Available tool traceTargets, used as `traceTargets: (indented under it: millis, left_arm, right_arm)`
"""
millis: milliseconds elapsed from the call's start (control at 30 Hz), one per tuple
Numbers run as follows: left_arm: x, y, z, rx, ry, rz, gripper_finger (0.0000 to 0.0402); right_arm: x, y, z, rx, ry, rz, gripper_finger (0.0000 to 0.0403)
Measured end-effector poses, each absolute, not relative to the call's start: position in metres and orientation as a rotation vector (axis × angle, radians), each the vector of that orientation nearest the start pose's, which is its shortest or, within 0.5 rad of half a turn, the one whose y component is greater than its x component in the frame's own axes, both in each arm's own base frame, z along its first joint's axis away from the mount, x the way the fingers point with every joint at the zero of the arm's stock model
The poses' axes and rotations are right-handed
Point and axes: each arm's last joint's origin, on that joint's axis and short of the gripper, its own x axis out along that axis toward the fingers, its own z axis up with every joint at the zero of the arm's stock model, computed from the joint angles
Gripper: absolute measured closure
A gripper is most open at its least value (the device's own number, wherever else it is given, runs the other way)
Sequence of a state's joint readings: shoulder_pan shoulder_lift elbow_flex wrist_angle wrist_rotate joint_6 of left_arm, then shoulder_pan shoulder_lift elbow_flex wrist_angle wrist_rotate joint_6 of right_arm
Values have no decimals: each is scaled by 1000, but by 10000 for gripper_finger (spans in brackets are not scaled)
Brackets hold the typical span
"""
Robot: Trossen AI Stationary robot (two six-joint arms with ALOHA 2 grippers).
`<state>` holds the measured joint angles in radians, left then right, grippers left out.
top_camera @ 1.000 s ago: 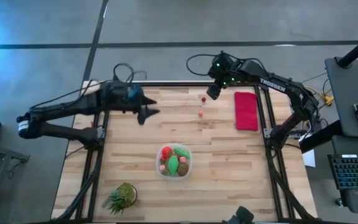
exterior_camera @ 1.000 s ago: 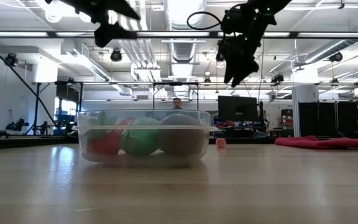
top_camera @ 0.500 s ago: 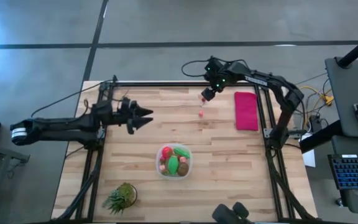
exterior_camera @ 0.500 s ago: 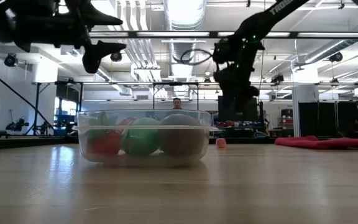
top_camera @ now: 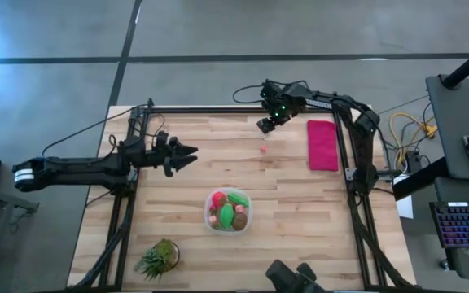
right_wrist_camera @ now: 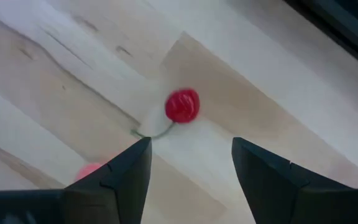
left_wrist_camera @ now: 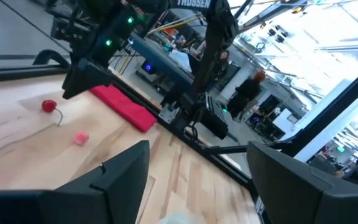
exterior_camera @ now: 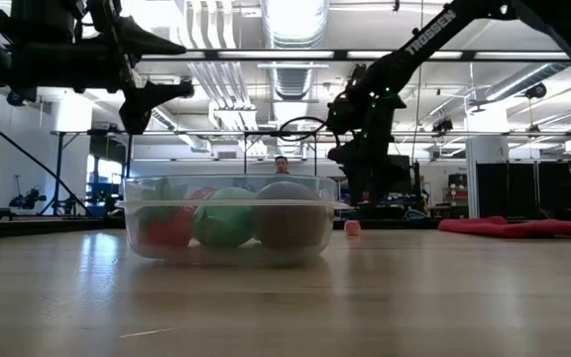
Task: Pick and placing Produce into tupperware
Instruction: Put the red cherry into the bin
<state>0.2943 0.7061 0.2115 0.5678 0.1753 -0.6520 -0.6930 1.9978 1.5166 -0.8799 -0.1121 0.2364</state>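
The clear tupperware [top_camera: 228, 210] sits near the table's middle, toward the near edge. It holds a red tomato, green pieces and a brown piece [exterior_camera: 287, 216]. A red cherry with a stem [right_wrist_camera: 182, 106] lies on the wood near the far edge, with a pink berry [top_camera: 264, 149] close by. My right gripper [top_camera: 265, 124] hangs open above the cherry, which lies just ahead of the fingertips in the right wrist view. It hides the cherry in the high view. My left gripper [top_camera: 187, 153] is open, held above the table's left part and pointing right.
A flat red cloth [top_camera: 322, 145] lies by the right edge, just right of my right gripper. A spiky potted plant [top_camera: 159, 256] stands at the near-left corner. Bare wood lies between the tupperware and the berries. A person stands far behind the table [exterior_camera: 283, 165].
My right gripper has moved toward the table's left and come down over the cherry, its fingers staying open. My left gripper has come down lower over the left part of the table. The produce and the tupperware have stayed in place.
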Motion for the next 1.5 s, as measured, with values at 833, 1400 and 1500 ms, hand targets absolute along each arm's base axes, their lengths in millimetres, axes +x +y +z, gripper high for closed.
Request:
traceTargets:
  millis: [833,1400,1500]
  left_arm:
    - [139,36,201,-624,-120,64,146]
    - [127,31,181,-608,-163,15,146]
    - [128,32,180,-611,-149,17,146]
  right_arm:
    - [325,-256,161,794,1259,-641,188]
    - [327,-258,161,782,1226,-641,188]
    - [327,-258,161,782,1227,-641,188]
